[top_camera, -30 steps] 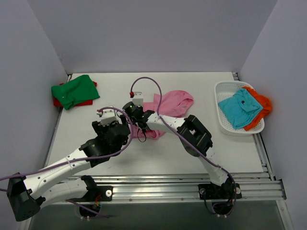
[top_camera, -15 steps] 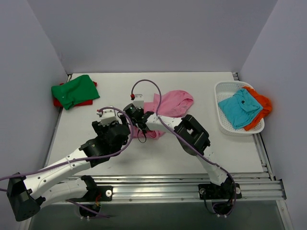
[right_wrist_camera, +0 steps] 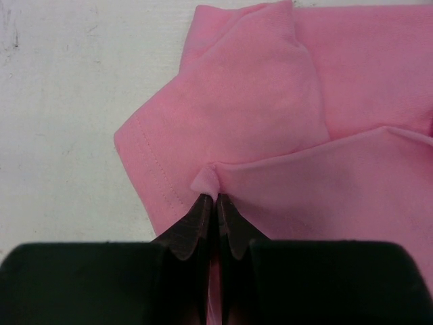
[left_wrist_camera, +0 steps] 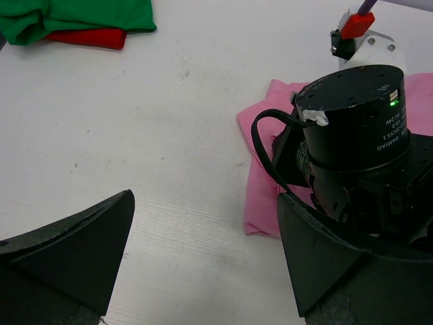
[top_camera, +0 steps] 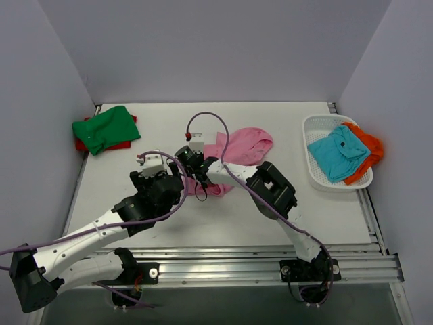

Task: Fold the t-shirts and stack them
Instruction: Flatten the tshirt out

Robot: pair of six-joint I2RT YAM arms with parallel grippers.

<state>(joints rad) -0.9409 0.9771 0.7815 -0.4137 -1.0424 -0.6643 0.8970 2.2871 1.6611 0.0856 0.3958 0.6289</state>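
Note:
A pink t-shirt [top_camera: 245, 145] lies crumpled mid-table, one part reaching toward the arms. My right gripper [right_wrist_camera: 217, 200] is shut on a small pinched fold at the edge of the pink t-shirt [right_wrist_camera: 257, 101]; in the top view the right gripper [top_camera: 199, 183] is down on that near end. My left gripper [left_wrist_camera: 203, 271] hangs wide open over bare table just left of the pink t-shirt [left_wrist_camera: 260, 196], holding nothing. A green t-shirt [top_camera: 105, 127] lies folded on a red one [top_camera: 125, 144] at the far left. Teal [top_camera: 338, 152] and orange [top_camera: 369, 149] t-shirts sit in the basket.
A white mesh basket [top_camera: 314, 169] stands at the right edge of the table. Grey walls close in the left, back and right sides. A metal rail [top_camera: 237, 261] runs along the near edge, and purple cables loop above both wrists.
My right gripper has closed its jaws onto a pinch of the pink cloth, with its wrist shifting slightly. The left arm has stayed put, still open.

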